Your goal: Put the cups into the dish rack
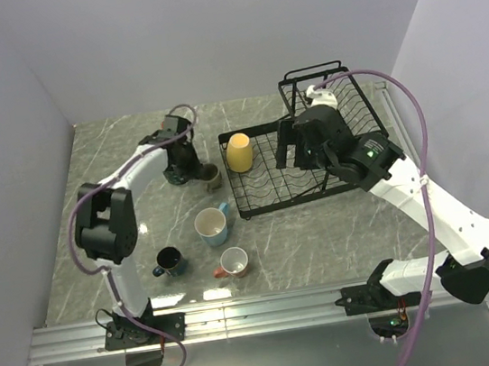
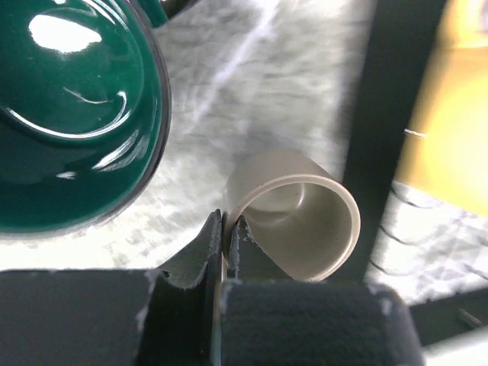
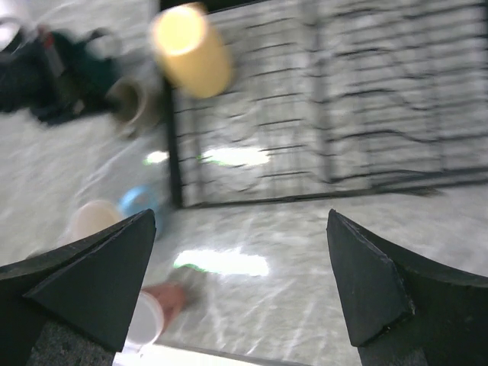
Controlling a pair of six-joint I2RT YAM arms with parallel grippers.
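The black wire dish rack (image 1: 299,152) is sitting toward the far right of the marbled table (image 1: 325,235), and everything else is placed here in relation to it. A yellow mug (image 1: 238,152) is standing mouth-down on the rack's flat lower tray, at its left end. The right gripper (image 3: 240,282) is hovering over the rack's middle, where the lower tray meets the raised upper basket; its two dark fingers (image 3: 95,278) are spread wide apart with nothing between them, and its blurred wrist view is looking down on the tray's wires and the table in front of the rack.

Just left of the rack's left edge, the left gripper (image 2: 223,248) is pinching the rim of the small olive-tan mug (image 2: 301,221) — one finger inside the mouth, one outside, closed on the wall. The wrist view shows that mug standing upright with its opening facing the camera, right beside the rack's black frame. The dark green mug (image 2: 69,114) is sitting just beyond it, further left of the rack.

In front of the rack's left corner, three more mugs are standing upright on the table: the light blue mug (image 1: 212,226) nearest the rack, the salmon-pink mug (image 1: 234,262) — white inside — nearer the arm bases, and the dark navy mug (image 1: 170,262) furthest left.
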